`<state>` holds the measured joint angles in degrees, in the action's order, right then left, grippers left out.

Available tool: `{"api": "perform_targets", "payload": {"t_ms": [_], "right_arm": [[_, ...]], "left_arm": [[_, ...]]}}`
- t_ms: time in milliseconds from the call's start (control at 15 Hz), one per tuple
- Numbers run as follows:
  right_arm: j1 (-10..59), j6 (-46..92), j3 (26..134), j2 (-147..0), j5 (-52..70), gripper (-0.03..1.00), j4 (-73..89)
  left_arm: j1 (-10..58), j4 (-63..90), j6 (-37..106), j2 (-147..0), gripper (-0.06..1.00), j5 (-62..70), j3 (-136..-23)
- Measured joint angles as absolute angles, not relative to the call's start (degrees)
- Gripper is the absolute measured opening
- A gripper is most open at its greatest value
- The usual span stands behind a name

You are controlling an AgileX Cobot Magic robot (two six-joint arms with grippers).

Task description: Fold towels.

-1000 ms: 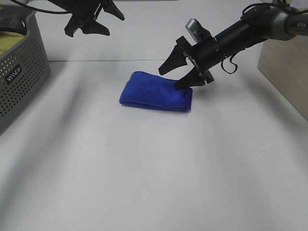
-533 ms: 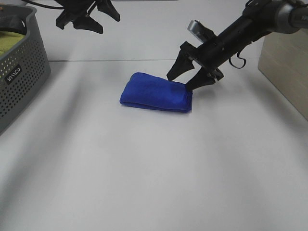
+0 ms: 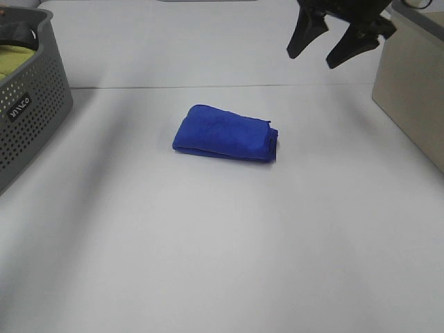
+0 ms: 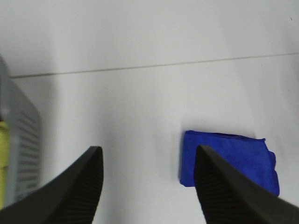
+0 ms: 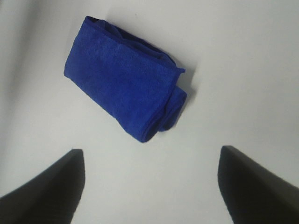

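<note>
The royal-blue towel [image 3: 225, 133] lies folded into a compact bundle on the white table, a little behind its middle. It also shows in the left wrist view [image 4: 230, 161] and in the right wrist view [image 5: 124, 77]. My right gripper [image 3: 334, 43] is open and empty, raised well above the table behind and to the right of the towel. Its two dark fingers [image 5: 44, 186] frame the right wrist view. My left gripper [image 4: 148, 186] is open and empty, high over the table; it is out of the exterior view.
A grey perforated basket [image 3: 28, 104] with a yellow-green cloth [image 3: 14, 59] inside stands at the left edge. A beige box [image 3: 413, 90] stands at the right edge.
My right gripper has left the towel's right end and risen up and back to the right. My left gripper has lifted out of the exterior view. The towel has stayed in place.
</note>
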<state>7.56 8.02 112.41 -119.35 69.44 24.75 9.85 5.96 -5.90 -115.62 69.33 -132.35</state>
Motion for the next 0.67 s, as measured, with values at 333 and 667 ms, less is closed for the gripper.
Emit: {"api": "perform_targets", "payload": {"t_ms": [333, 667], "right_arm": [[7.6, 7.9, 89.8, -94.6, 69.5, 0.76, 19.8], [7.6, 7.9, 64.7, -69.3, 69.6, 0.76, 14.0]], "left_arm": [[10.0, -2.6, -8.7, -87.3, 0.56, 69.4, -101.4], [10.0, -3.7, -9.0, -56.9, 0.56, 69.7, -69.0]]}}
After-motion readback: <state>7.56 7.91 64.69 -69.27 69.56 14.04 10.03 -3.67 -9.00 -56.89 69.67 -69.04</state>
